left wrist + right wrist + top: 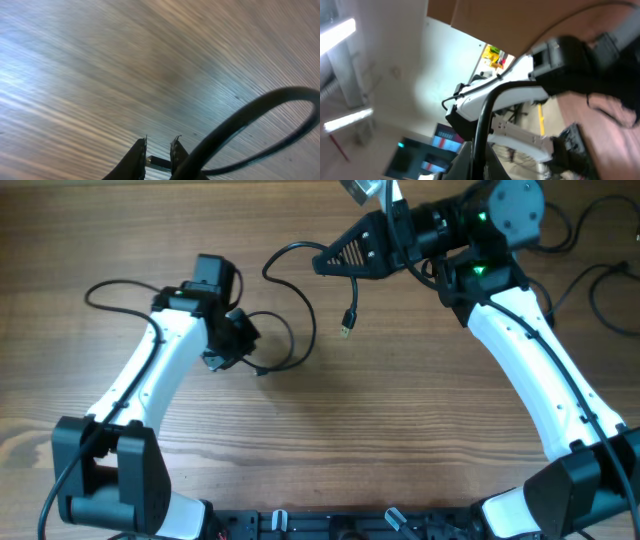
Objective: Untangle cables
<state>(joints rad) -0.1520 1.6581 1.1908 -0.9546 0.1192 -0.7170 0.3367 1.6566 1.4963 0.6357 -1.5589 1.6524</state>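
On the left part of the table [60, 240], a wire [110, 285] of the left arm loops on the wood, so the room there is small. The left gripper [160, 150] is low over the wood. Its fingers [137, 160] are closing on a small plug end [156, 161] of the cable [305, 320]. From there the thin black cable runs in an open loop and goes up to the right. In the middle and on the near side, between both arms, the wood is bare. The right gripper [322, 262], at the far side, is clenched on the cable. A short end with a plug [347, 330] hangs under it. At the far right, other cables [600, 290] lie on the table.
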